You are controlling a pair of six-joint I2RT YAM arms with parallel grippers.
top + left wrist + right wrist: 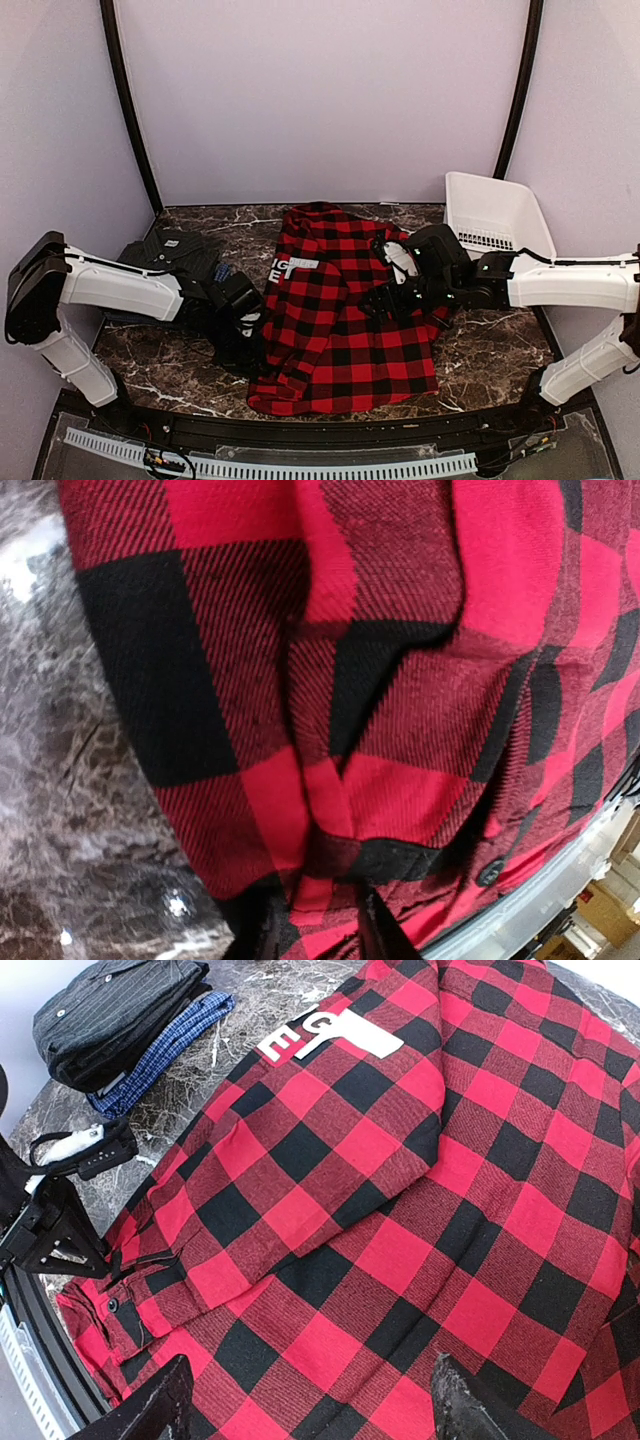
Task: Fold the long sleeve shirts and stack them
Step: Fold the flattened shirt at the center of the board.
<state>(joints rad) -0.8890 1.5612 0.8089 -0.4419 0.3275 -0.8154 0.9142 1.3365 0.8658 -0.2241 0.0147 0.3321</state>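
Observation:
The red-and-black checked shirt (345,320) lies spread on the marble table (500,340), its white letters (297,265) at the upper left. My left gripper (250,340) is at the shirt's left edge. In the left wrist view its fingers (385,935) are part open at a fold of the checked shirt (400,680). My right gripper (385,300) hovers open over the shirt's middle, with its fingers (480,1410) wide apart above the cloth (420,1210). The black shirt (170,248) lies folded at the far left on the blue shirt (222,271). Both show in the right wrist view: black (110,1010), blue (165,1045).
A white plastic basket (495,215) stands at the back right, close to the right arm. The table's near rim (300,430) runs just below the shirt's hem. The left arm's gripper body (60,1220) shows at the left of the right wrist view.

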